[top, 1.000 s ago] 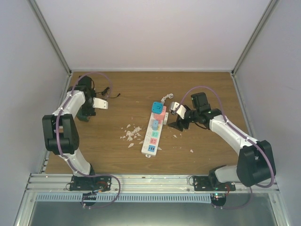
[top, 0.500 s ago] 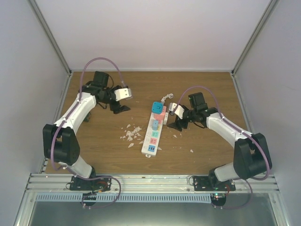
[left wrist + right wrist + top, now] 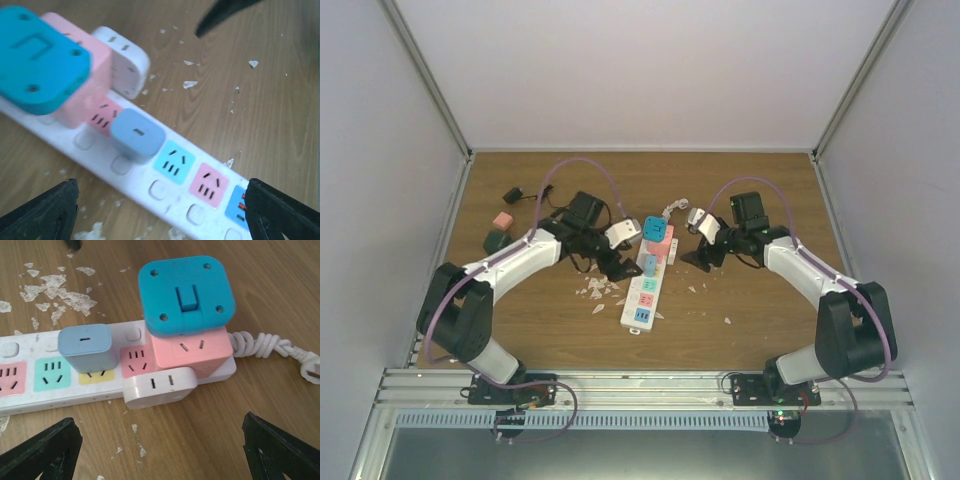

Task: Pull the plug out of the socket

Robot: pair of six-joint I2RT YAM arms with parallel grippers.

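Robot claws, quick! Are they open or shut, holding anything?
Left black two-finger gripper: open, holding nothing.
Right black two-finger gripper: open, holding nothing.

Wooden table [image 3: 750,180] has white flakes [image 3: 600,284] scattered around the middle. Over on the far left: a pink block [image 3: 502,221], a dark green block [image 3: 495,241] just beside it, and a small black thing [image 3: 513,194] I can't make out.

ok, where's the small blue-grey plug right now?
Top view: the blue-grey plug is mid-table, seated in the socket strip, on the near side of the pink adapter that has the teal block on top.
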